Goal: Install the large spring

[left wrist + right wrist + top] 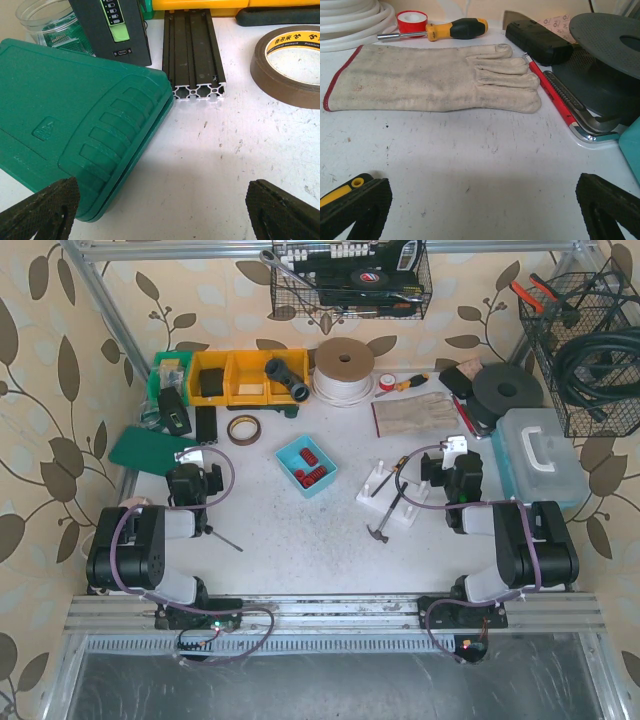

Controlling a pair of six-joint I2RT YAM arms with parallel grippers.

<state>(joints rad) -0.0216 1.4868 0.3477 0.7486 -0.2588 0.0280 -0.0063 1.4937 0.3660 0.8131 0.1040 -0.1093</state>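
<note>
Several red springs [308, 466] lie in a small blue tray [290, 450] at the middle of the table. A white fixture block [385, 492] with upright pegs stands right of it. My left gripper [192, 462] rests low at the left, open and empty; its black pads [42, 210] frame bare table in the left wrist view. My right gripper [452, 456] rests low at the right, open and empty, with its pads [607, 207] wide apart over bare table. Neither gripper is near the springs.
A green case [65, 125], black aluminium extrusion [192, 50] and brown tape roll [295, 65] lie ahead of the left gripper. A work glove [430, 75], screwdriver [445, 30], red-handled tool [560, 97] and black disc [607, 37] lie ahead of the right. A hammer [392, 510] leans by the fixture.
</note>
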